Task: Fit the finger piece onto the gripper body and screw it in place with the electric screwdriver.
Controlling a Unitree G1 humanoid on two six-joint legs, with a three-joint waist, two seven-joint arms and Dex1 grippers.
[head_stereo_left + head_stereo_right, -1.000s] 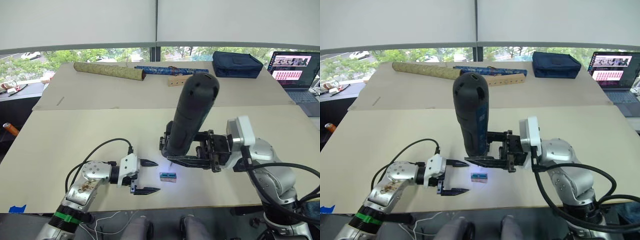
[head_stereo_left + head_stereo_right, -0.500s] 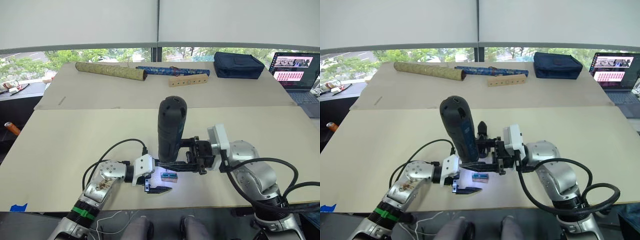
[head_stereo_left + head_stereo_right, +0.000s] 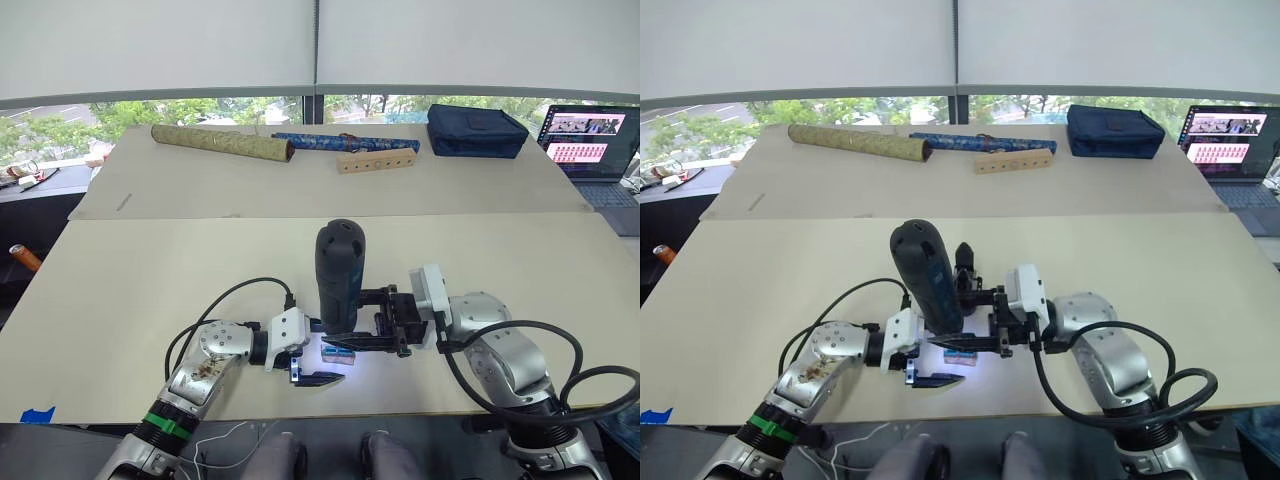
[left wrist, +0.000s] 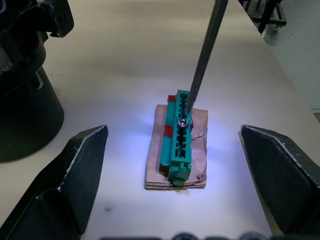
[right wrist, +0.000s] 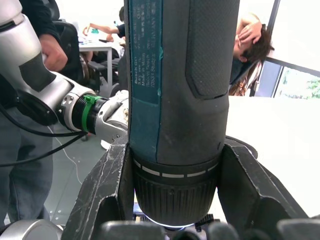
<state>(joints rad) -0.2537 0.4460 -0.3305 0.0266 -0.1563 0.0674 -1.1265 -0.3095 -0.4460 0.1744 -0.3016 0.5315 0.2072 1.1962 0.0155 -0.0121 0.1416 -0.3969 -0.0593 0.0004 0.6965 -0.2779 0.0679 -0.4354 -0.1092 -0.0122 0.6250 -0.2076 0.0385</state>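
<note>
The right hand is clamped around the electric screwdriver, held upright over the tabletop, its bit just beside a screw in the small tan-and-green block. The left hand is spread wide, empty, flanking that block. The gripper body stands just behind. The screwdriver's label is partly readable.

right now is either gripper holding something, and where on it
The right gripper clamps the electric screwdriver around its lower barrel, just above the bit end. The left gripper is open, holding nothing.
</note>
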